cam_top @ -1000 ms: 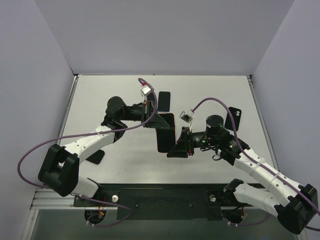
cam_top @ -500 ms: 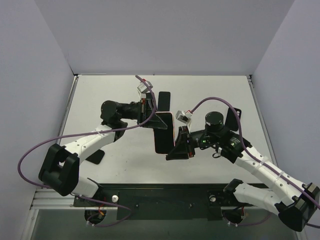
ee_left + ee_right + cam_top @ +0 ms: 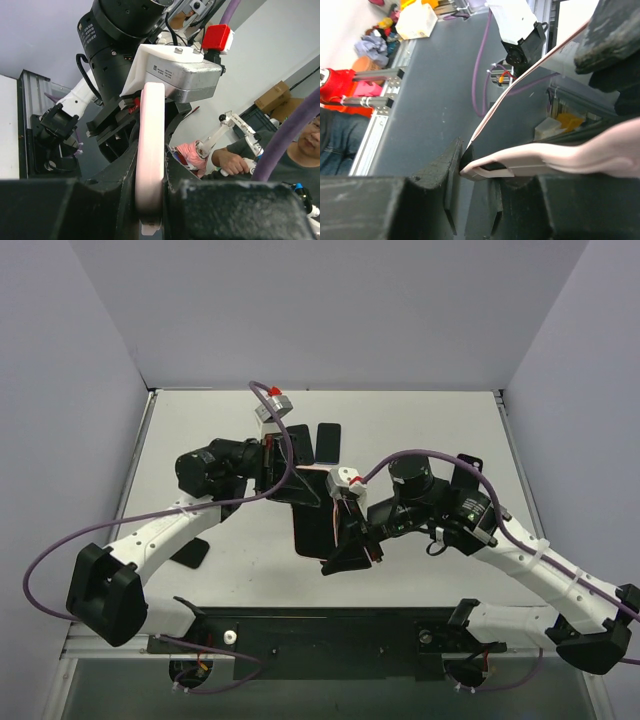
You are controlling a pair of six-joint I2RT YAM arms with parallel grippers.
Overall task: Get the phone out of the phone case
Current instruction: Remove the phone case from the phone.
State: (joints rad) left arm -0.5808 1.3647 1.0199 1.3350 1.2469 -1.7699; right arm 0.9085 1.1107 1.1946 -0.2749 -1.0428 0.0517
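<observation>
While the left hand (image 3: 150, 205) and right hand (image 3: 475, 172) each pinch the phone case (image 3: 151, 145) (seemingly soft, bendy), I'd peel its corner lip off the stiff, slick phone (image 3: 314, 528).

Smooth matt plastic phone case (image 3: 151, 150); matt table (image 3: 420, 420).

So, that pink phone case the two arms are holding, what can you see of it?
The phone case is pale pink, smooth and rubbery-looking, with rounded edges. It seems lifted off the table, between the two arms, with a dark face towards the overhead camera. The left pincer clamps one edge. The right pincer pinches the other end, where the pink rim curves as if flexed. Whether the phone sits fully inside cannot be told.
</observation>
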